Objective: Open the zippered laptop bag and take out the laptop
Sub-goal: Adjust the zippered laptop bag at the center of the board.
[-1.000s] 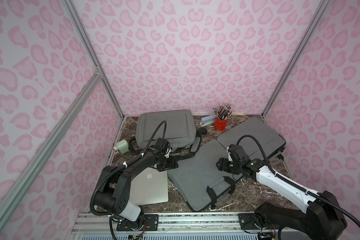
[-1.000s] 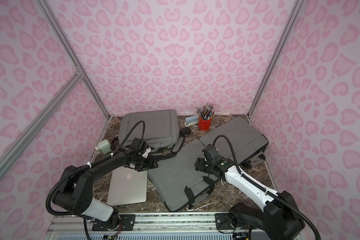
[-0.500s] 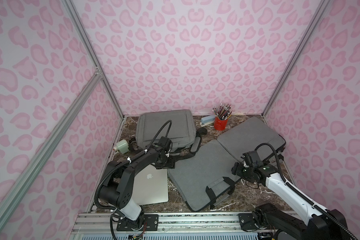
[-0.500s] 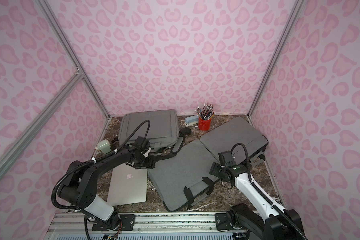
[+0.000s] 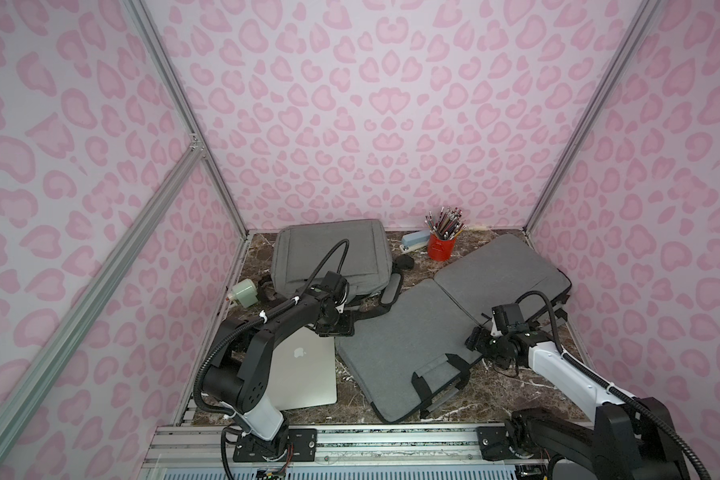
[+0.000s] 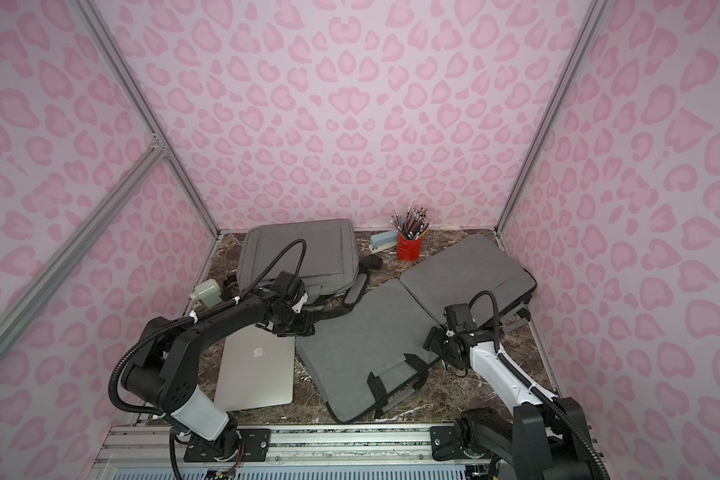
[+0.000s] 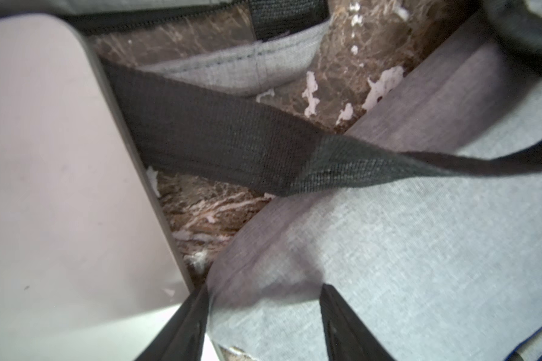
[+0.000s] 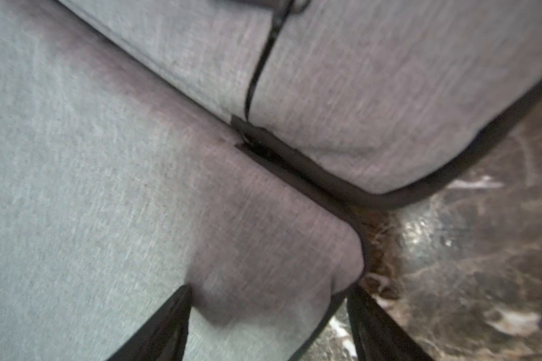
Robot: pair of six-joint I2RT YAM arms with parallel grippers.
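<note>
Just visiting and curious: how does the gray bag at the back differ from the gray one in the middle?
The middle laptop bag lies unzipped, spread flat in two halves; the back bag looks closed. The middle laptop bag has a short carry handle; the back bag trails a padded shoulder strap. Both are gray fabric on the marble tabletop.
</note>
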